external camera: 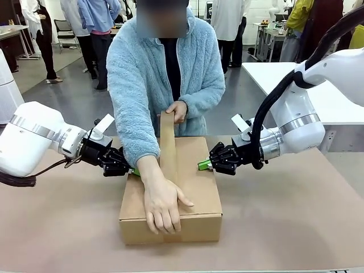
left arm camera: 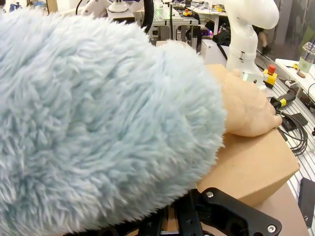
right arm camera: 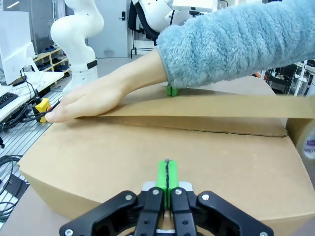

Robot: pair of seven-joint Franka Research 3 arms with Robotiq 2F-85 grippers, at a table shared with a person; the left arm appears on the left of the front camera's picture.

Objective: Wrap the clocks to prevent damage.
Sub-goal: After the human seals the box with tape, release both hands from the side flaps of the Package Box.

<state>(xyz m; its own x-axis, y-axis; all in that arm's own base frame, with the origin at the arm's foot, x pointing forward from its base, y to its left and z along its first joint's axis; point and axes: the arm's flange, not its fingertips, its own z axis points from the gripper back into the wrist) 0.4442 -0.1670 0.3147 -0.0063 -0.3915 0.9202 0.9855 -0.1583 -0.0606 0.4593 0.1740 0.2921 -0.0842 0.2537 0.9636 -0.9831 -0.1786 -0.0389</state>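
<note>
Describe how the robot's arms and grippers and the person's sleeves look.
Both arms are glossy white with silver wrist rings and black cabling. The left gripper and the right gripper are black angular linkages with bright green finger pads; small white blocks sit on the wrists. The person's sleeves are fluffy light blue fleece, worn over a dark top.

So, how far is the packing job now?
The cardboard box is already closed. In hand: a person's hand presses brown tape along the top seam while the other hand pulls the strip taut. Both end effectors, left and right, rest shut on the box top. Finishing the taping remains.
</note>
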